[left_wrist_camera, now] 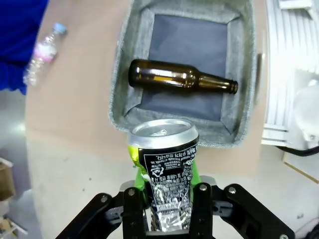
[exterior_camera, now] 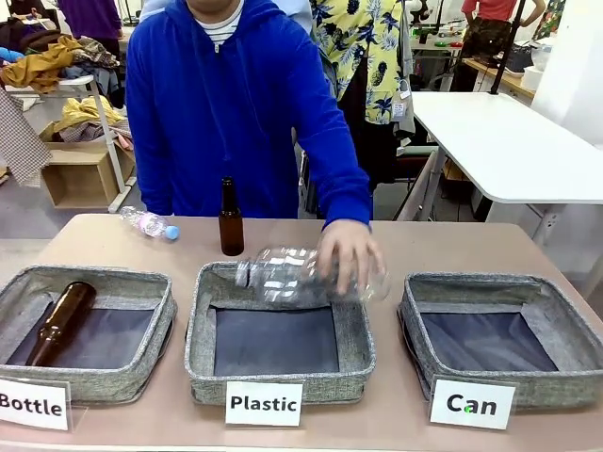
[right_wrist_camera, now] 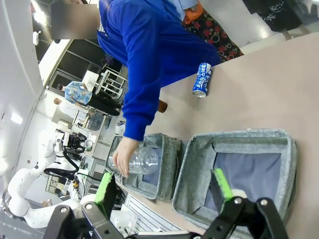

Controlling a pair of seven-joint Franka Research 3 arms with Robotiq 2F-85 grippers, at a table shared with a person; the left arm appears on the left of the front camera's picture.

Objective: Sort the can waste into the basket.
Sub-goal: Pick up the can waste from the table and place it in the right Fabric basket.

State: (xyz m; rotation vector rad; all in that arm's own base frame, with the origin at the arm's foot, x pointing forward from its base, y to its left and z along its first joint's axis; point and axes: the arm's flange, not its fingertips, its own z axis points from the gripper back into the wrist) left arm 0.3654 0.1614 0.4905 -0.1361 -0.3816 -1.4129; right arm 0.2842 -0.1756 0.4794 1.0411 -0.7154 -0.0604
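My left gripper [left_wrist_camera: 165, 191] is shut on a crushed dark and silver can [left_wrist_camera: 165, 164], held upright above the table just outside the basket with the brown bottle [left_wrist_camera: 182, 79]. A blue can with white lettering [right_wrist_camera: 202, 79] lies on the table near the person's sleeve, beyond the grey basket labelled "Can" [exterior_camera: 528, 384]. My right gripper [right_wrist_camera: 163, 186] hangs open off to the side of that basket [right_wrist_camera: 239, 137], with nothing between its green pads [right_wrist_camera: 222, 183]. The dark lining of the Can basket is bare.
The person's hand [exterior_camera: 349, 254] holds a clear plastic bottle [exterior_camera: 283, 275] over the "Plastic" basket [exterior_camera: 203, 358]. The "Bottle" basket [exterior_camera: 94, 381] holds a brown bottle [exterior_camera: 58, 322]. Another brown bottle [exterior_camera: 231, 218] stands behind, beside a small plastic bottle [exterior_camera: 149, 223].
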